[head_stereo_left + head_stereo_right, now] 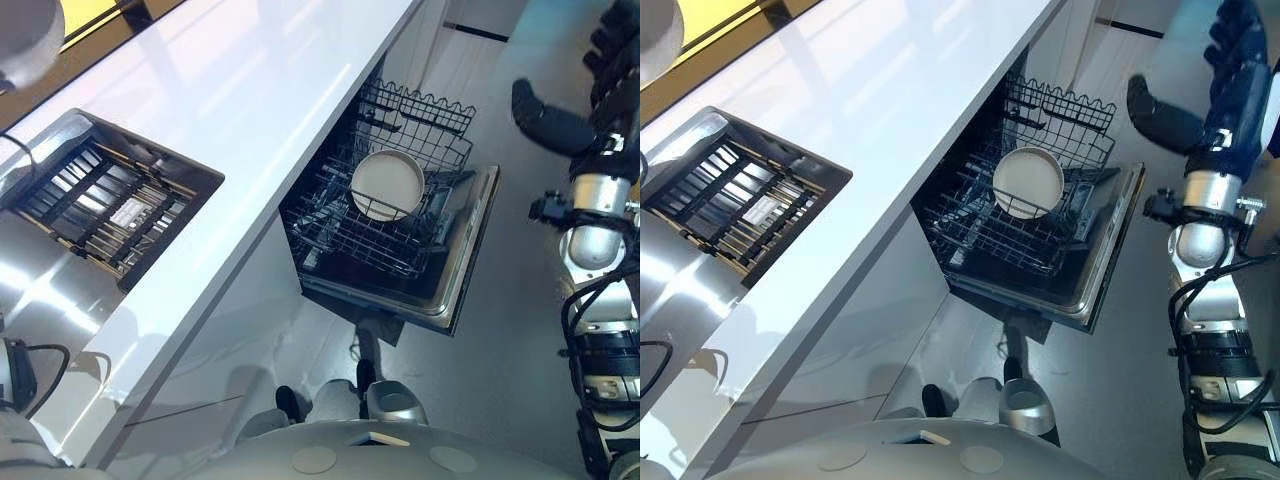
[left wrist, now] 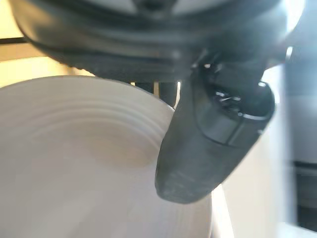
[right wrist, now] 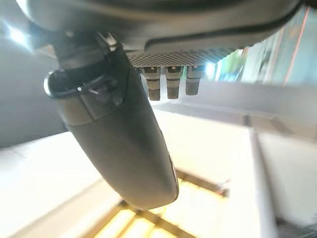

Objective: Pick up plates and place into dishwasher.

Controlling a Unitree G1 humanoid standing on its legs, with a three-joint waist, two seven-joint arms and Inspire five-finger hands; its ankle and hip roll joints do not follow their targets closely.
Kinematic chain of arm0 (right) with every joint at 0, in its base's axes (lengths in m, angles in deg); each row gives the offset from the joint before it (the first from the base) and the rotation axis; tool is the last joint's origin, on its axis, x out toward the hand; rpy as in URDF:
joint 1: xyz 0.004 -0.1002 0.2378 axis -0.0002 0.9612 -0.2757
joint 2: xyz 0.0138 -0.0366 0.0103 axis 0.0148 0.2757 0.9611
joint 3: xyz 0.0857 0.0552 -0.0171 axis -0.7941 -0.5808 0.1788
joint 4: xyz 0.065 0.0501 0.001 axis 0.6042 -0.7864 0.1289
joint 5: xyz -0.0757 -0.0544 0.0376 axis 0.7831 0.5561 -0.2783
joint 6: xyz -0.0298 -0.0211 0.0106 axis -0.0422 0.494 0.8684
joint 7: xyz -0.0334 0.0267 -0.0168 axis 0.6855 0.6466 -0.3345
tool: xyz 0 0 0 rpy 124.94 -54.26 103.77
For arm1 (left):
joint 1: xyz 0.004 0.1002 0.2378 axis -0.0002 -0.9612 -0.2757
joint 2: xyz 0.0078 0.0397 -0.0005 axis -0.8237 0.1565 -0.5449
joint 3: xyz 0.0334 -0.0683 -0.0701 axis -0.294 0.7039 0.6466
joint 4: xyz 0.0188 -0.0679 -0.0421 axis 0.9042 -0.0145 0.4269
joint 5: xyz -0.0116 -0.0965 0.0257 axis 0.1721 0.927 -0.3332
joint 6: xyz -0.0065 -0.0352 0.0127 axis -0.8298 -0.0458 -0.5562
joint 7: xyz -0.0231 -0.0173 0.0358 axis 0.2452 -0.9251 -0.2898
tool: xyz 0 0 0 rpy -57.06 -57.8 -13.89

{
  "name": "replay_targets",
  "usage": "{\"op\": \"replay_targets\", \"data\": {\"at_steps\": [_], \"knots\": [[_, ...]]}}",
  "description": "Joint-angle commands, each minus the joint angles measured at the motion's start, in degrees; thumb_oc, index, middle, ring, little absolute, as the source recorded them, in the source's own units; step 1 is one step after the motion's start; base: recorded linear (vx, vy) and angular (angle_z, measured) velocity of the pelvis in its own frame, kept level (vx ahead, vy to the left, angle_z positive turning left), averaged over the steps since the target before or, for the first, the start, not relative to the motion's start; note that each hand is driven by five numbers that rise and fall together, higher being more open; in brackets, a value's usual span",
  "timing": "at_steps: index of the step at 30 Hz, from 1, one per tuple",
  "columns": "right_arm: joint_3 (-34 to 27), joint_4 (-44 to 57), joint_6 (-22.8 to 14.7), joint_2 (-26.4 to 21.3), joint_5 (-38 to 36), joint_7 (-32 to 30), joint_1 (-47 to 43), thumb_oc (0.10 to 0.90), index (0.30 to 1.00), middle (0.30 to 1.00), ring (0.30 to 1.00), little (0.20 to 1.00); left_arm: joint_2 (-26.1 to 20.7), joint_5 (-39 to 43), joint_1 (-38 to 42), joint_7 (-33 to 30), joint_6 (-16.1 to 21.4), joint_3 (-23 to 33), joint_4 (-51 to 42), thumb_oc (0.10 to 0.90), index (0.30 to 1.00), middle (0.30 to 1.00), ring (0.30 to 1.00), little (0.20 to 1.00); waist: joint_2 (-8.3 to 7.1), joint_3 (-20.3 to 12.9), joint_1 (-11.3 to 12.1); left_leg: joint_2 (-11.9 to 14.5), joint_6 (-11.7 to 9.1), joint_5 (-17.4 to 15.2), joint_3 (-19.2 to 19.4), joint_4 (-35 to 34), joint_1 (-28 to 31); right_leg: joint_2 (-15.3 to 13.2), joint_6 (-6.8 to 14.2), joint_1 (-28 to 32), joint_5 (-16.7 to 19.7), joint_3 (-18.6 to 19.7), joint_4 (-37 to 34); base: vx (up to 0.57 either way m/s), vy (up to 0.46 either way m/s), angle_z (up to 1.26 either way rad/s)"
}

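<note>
By the white counter [image 1: 250,120], left robot hand [image 2: 208,129] pinches a plate [image 2: 74,163]; right robot hand [image 1: 1238,90] spread, well apart.

A plate [image 1: 387,184] stands in the dishwasher rack [image 1: 335,235], pulled out over the dishwasher door [image 1: 468,262] below the counter's [image 1: 250,120] right edge. A sink [image 1: 50,285] is set in its left side.

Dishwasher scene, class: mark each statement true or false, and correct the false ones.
1. The dishwasher stands open with its rack pulled out. True.
2. The rack is empty. False: a pale plate stands on edge in it.
3. The right hand holds a plate. False: it holds nothing and is raised over the floor.
4. The left hand has its thumb on a second plate. True.
</note>
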Motion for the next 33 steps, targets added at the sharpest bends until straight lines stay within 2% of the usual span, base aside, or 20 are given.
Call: {"op": "replay_targets", "data": {"at_steps": [1,11,15,18,23,26,30,33], "knots": [[1.0,7.0,-5.38,-1.17,-0.6,1.69,-6.84,0.8,0.9,0.9,0.9,0.9,-2.8,-5.69,-0.45,-4.5,6.64,1.63,-7.51,0.1,0.3,0.3,0.3,0.2,1.05,-9.24,0.25,-2.37,-1.12,-2.09,-1.71,0.93,-3.09,2.54,3.79,-0.17,-6.85,-2.3,5.77,-0.03,-0.021,0.17],[8.35,12.45,-1.76,4.21,0.77,2.71,-15.26,0.8,0.9,0.9,0.9,0.9,7.62,-5.24,-0.94,-0.97,11.16,-6.48,-16.42,0.1,0.3,0.3,0.3,0.2,-0.33,-9.58,1.45,-2.06,-1.27,-1.71,-1.58,0.67,-3.12,2.74,3.87,0.17,-5.76,-2.19,4.32,-0.02,-0.024,0.12],[10.47,12.89,-0.16,6.32,1.84,2.45,-18.12,0.8,0.9,0.9,0.9,0.9,11.6,-5.69,-1.42,1.57,11.58,-9.88,-19.06,0.1,0.3,0.3,0.3,0.2,-0.62,-9.64,1.86,-1.89,-1.28,-1.71,-1.51,0.66,-3.02,2.79,3.97,0.28,-5.61,-2.17,4.25,0.0,-0.014,0.05],[11.27,13.14,1.49,7.15,0.95,3.29,-19.27,0.8,0.9,0.9,0.9,0.9,12.75,-5.66,-1.57,3.15,11.8,-11.27,-20.51,0.1,0.3,0.3,0.3,0.2,-0.71,-9.64,2.05,-1.84,-1.3,-1.73,-1.49,0.65,-2.9,2.79,4.04,0.35,-5.49,-2.14,4.16,0.01,-0.002,0.04],[13.43,13.03,6.34,8.8,-8.24,7.67,-21.04,0.8,0.9,0.9,0.9,0.9,14.97,-4.05,-1.59,6.78,13.29,-13.98,-23.02,0.1,0.3,0.3,0.3,0.2,-0.81,-9.7,2.6,-1.75,-1.21,-1.8,-1.62,0.55,-2.81,2.67,4.01,0.46,-5.5,-2.23,4.02,0.02,0.002,0.06],[14.42,13.11,7.46,9.92,-14.71,9.91,-21.05,0.8,0.9,0.9,0.9,0.9,15.61,-3.44,-0.99,7.72,13.57,-15.29,-23.46,0.1,0.3,0.3,0.3,0.2,-0.84,-9.71,2.68,-1.77,-1.11,-1.79,-1.78,0.5,-2.78,2.66,3.95,0.46,-5.58,-2.3,4.08,0.02,0.003,0.11],[16.31,13.17,9.6,13.47,-25.46,12.65,-20.95,0.8,0.9,0.9,0.9,0.9,17.55,-2.73,1.97,8.41,12.14,-19.12,-23.86,0.1,0.3,0.3,0.3,0.2,-1.01,-9.71,2.8,-2.0,-0.81,-1.81,-2.44,0.44,-2.85,2.63,3.88,0.34,-5.63,-2.33,4.15,0.03,0.0,0.18],[16.75,13.38,10.51,14.84,-29.09,13.36,-20.54,0.8,0.9,0.9,0.9,0.9,18.41,-2.25,3.05,9.07,11.35,-20.5,-23.91,0.1,0.3,0.3,0.3,0.2,-1.13,-9.7,2.84,-2.15,-0.67,-1.85,-2.64,0.42,-2.84,2.58,3.86,0.33,-5.57,-2.31,4.02,0.03,0.0,0.12]]}}
